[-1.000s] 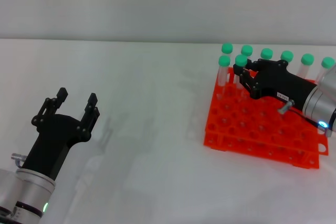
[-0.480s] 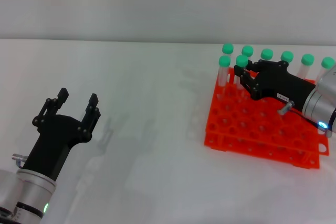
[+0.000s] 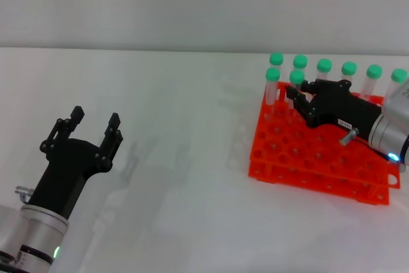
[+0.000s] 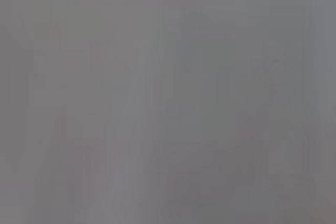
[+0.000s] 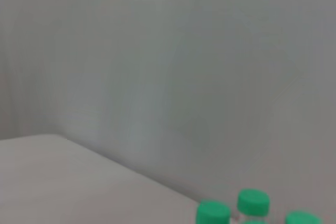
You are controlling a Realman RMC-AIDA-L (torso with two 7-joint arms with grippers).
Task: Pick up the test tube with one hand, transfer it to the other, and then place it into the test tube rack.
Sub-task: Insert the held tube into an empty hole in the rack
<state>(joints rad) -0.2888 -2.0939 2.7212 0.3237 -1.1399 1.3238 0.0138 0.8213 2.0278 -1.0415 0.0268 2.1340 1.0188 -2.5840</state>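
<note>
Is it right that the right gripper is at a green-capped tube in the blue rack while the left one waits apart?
Not quite: the rack is orange, as the head view shows. The right gripper is at a green-capped tube; the left gripper waits apart.

Lab bench: tube rack, capped tubes
</note>
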